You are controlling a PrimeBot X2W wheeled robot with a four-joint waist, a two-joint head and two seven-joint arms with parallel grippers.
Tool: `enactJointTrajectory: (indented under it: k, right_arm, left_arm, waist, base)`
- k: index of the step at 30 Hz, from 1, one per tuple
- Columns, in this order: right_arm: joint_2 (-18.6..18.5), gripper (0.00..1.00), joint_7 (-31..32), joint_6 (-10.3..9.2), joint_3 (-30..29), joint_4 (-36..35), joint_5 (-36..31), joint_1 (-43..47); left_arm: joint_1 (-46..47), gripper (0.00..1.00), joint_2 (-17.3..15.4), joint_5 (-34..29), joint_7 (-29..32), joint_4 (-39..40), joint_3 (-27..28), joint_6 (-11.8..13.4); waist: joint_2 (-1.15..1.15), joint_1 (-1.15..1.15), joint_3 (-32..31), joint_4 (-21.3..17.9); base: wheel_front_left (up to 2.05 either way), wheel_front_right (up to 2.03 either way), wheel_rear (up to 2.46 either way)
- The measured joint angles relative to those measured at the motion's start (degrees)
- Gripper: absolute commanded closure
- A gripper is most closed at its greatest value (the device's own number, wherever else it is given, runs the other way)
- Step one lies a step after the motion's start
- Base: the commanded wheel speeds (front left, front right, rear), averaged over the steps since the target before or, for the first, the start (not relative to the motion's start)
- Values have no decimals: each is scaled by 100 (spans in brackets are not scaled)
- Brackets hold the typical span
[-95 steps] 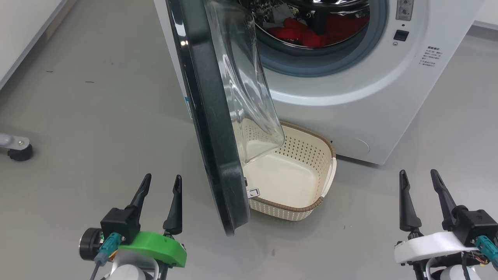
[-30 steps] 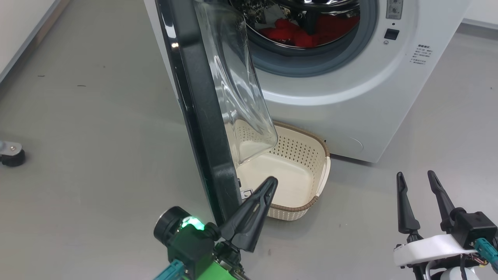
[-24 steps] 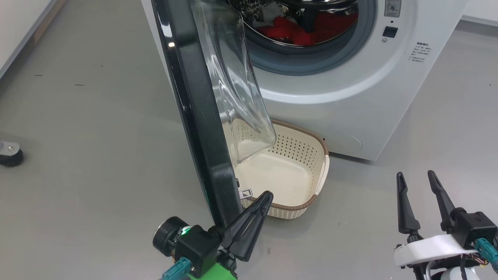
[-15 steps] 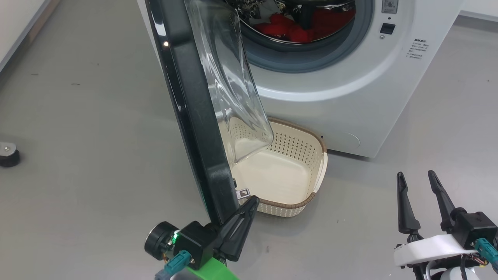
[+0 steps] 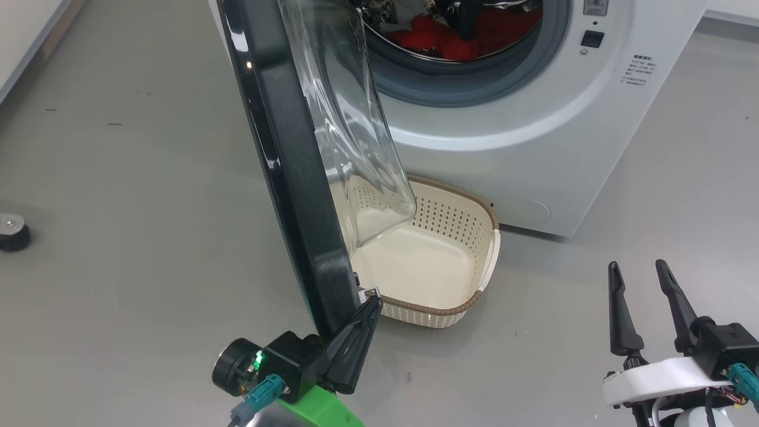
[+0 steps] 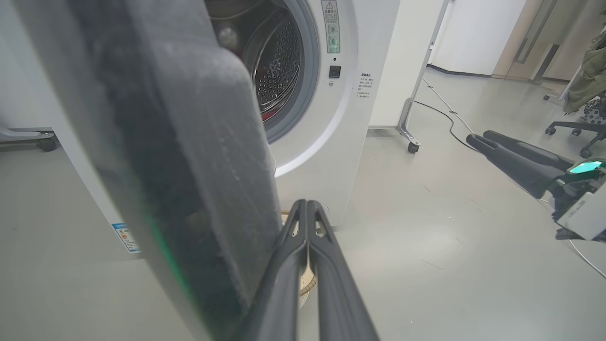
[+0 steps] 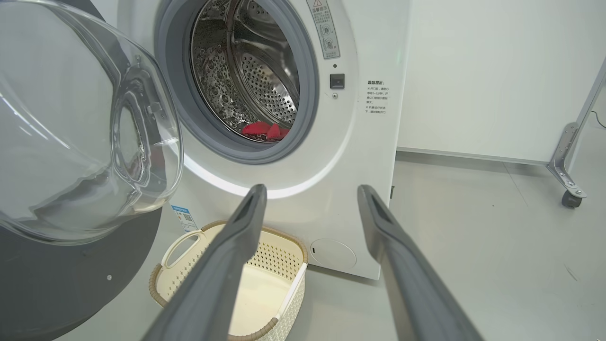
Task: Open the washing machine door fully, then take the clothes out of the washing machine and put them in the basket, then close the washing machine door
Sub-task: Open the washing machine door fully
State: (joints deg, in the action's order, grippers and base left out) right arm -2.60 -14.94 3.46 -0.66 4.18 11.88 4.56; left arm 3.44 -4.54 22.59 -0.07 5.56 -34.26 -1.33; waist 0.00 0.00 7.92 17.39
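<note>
The white washing machine (image 5: pixel 504 130) stands ahead, and its black washing machine door (image 5: pixel 284 166) swings out toward me, roughly edge-on. Red clothes (image 5: pixel 439 38) lie in the steel drum. The cream basket (image 5: pixel 456 225) sits on the floor under the opening, partly behind the door's glass bowl. My left gripper (image 5: pixel 370 302) is shut with nothing in it, its tip at the inner side of the door's lower edge by the latch. In the left wrist view the door (image 6: pixel 165 142) is just left of the closed fingers (image 6: pixel 293 246). My right gripper (image 5: pixel 637 270) is open at the lower right, away from everything. In the right wrist view it (image 7: pixel 310 189) faces the clothes (image 7: pixel 262 129) and the basket (image 7: pixel 158 284).
Grey floor lies all around. A dark caster (image 5: pixel 12 231) sits at the far left. In the left wrist view a wheeled stand leg (image 6: pixel 407 128), a floor cable and an office chair (image 6: pixel 575 132) stand to the right of the machine.
My left gripper has shut and swung across to the door. Over the last second its tip drew back down-left to the door's lower edge. The head camera shifted slightly; the right arm stayed put.
</note>
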Motion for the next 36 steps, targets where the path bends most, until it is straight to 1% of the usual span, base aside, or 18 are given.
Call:
enactJointTrajectory:
  k: [5,15,20,25,32,36]
  right_arm:
    - [7,0,0,1,-64,-2,0,-4]
    - [10,0,0,3,-181,-18,-1,-4]
    - [10,0,0,52,-194,-19,-58,-4]
    - [13,0,0,55,-215,-18,-59,-4]
    - [18,0,0,62,-243,-19,-92,-4]
    - [20,0,0,101,-260,-20,-93,-4]
  left_arm:
    - [1,100,20,2,-1,-42,42,52]
    - [4,100,57,41,-52,-83,25,53]
    - [4,100,92,54,-79,-118,29,67]
    - [1,100,112,108,-111,-142,49,120]
    - [-30,100,122,110,-204,-157,136,266]
    - [-57,100,125,110,-259,-165,235,347]
  waist:
    - [0,0,22,50]
    - [0,0,75,293]
    - [0,0,78,426]
    - [0,0,63,543]
    - [0,0,55,691]
    - [0,0,65,760]
  base:
    - [0,0,0]
    - [0,0,0]
    - [0,0,0]
    - [0,0,0]
    - [0,0,0]
    - [0,0,0]
